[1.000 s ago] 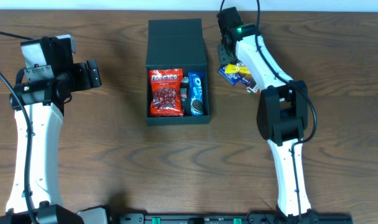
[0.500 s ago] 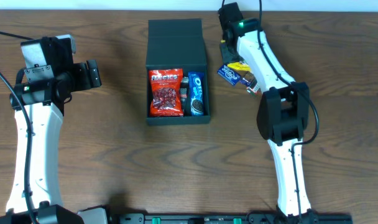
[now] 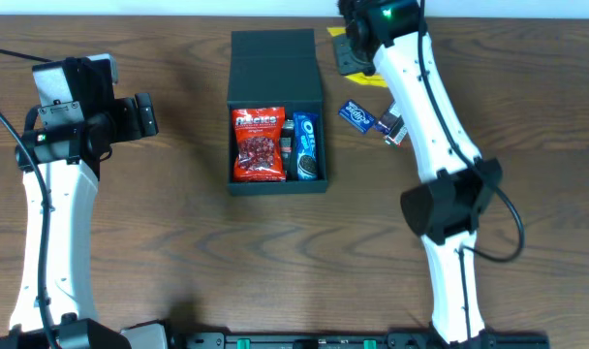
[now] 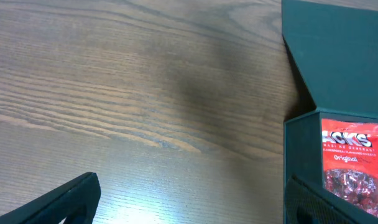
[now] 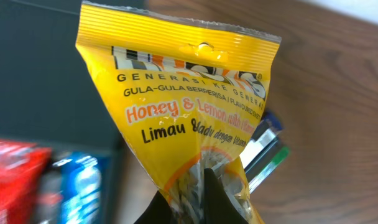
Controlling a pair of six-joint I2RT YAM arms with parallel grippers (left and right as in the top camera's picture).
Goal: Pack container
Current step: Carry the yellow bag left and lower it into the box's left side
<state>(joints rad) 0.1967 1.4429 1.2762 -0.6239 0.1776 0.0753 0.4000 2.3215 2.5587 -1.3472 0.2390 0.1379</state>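
Wood table (image 3: 178, 242) | container (image 3: 275, 60) open | red packet (image 3: 259, 145), Oreo pack (image 3: 305, 145) inside

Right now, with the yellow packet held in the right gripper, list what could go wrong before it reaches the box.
1. The right gripper pinches the yellow packet by its bunched-up middle; it could swing or slip out on the way over.
2. The box already holds a red packet and a blue packet side by side, so the yellow one will probably rest on top and may stop the lid closing.
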